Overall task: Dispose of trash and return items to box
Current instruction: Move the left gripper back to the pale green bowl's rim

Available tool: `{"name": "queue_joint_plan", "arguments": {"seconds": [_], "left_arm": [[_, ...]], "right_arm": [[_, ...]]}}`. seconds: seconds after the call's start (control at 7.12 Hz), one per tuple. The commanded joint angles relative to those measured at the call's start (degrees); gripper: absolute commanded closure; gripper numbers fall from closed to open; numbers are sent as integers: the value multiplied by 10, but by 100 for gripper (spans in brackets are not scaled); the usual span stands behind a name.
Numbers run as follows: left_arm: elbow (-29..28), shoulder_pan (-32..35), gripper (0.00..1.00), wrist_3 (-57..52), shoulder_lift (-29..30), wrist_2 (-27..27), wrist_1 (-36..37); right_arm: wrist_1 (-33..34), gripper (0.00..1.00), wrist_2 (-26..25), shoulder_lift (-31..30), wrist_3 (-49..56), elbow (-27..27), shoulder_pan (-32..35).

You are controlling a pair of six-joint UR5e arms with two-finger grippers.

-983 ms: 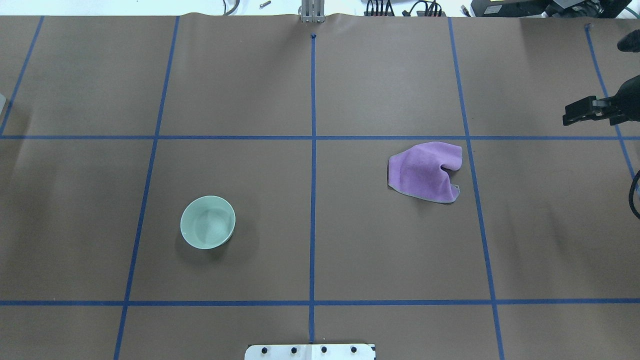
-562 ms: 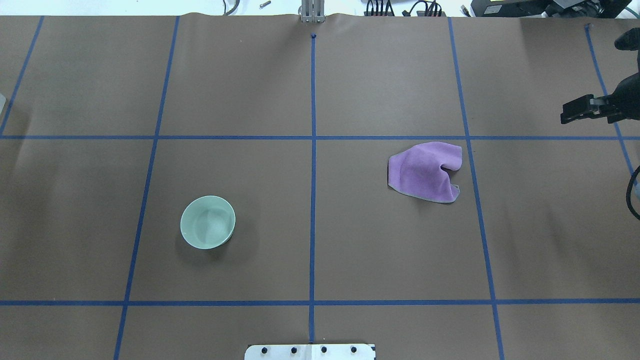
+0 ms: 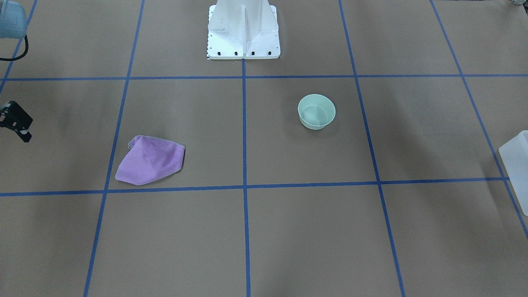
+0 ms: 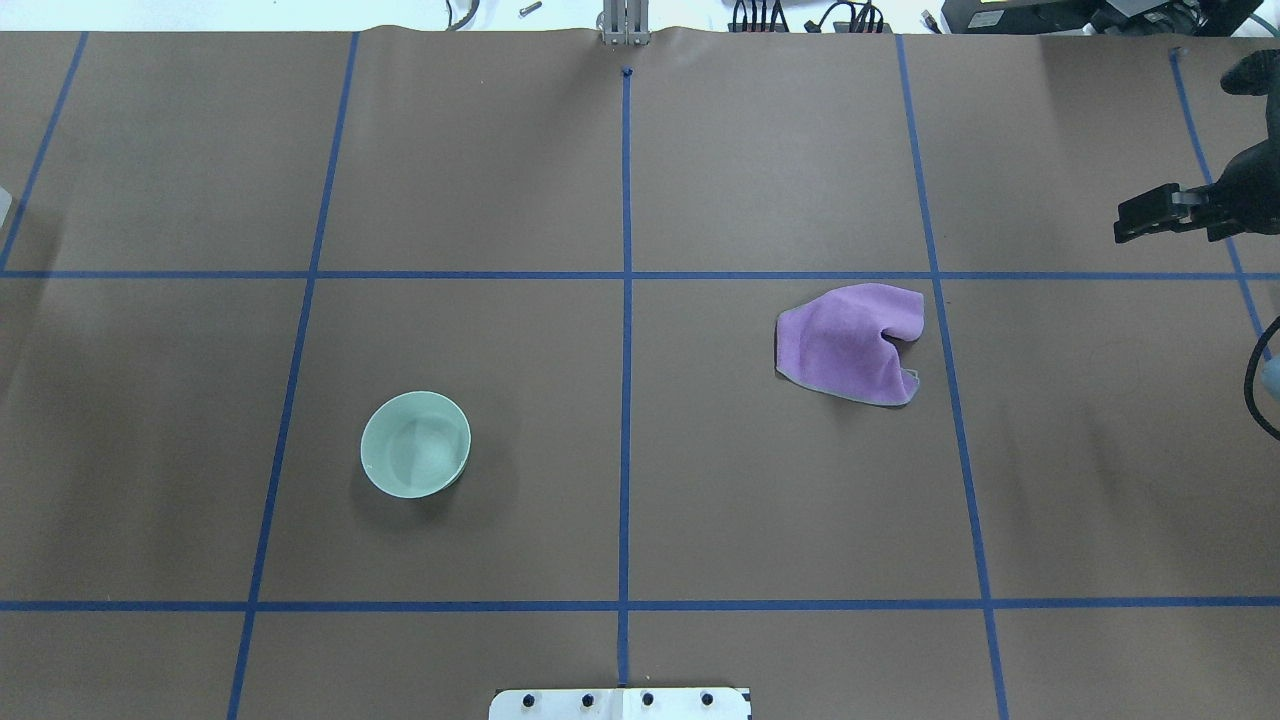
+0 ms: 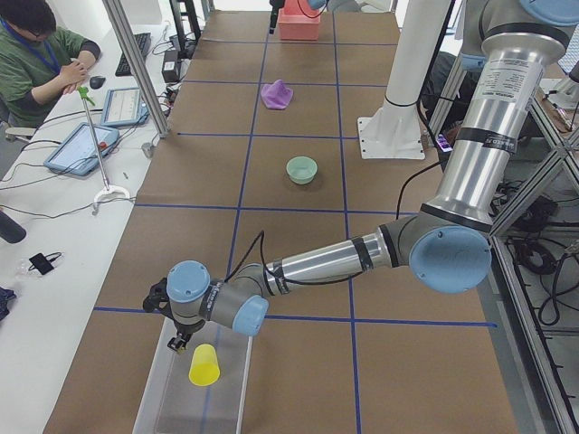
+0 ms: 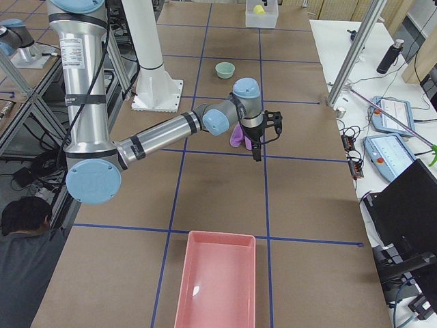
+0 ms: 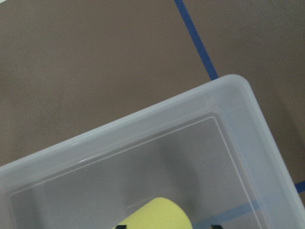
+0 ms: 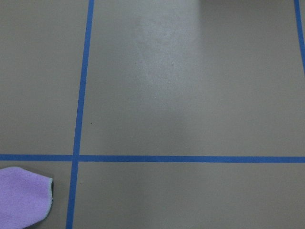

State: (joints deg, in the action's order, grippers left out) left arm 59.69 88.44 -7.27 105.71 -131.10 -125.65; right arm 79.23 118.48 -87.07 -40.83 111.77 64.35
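Note:
The translucent box is at the table's left end; its rim fills the left wrist view. A yellow cup lies inside it. My left gripper hovers over the box, open, its dark fingertips on either side of the cup. A purple cloth lies crumpled on the right half. A mint green bowl stands upright on the left half. My right gripper is open and empty, above the table to the right of and beyond the cloth.
A pink bin stands at the table's right end. The white metal stand is bolted at the robot's edge. Blue tape lines grid the brown table. The box's corner shows in the front view. An operator sits beside the table.
My right gripper has drifted slightly left and toward the far side of the table. The cloth and bowl have not moved.

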Motion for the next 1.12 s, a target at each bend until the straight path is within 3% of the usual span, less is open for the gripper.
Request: {"name": "queue_joint_plan", "arguments": {"seconds": [0.0,0.28,0.42,0.56,0.7,0.98], "left_arm": [[67,9,2,-1,-2,-14,77],[70,9,2,-2,-11,-16,72],[110,8,2,41,-19,-17,81],[159,7,2,155,-23,-27,76],[209,-10,2,241,-35,-67,74],[323,-108,2,402,-64,-65,65]], "right_arm": [[0,0,0,2,0,-1,-1],[0,0,0,2,0,-1,-1],[0,0,0,2,0,-2,-3],[0,0,0,2,0,-4,-4],[0,0,0,2,0,-4,-4],[0,0,0,2,0,-4,-5]]}}
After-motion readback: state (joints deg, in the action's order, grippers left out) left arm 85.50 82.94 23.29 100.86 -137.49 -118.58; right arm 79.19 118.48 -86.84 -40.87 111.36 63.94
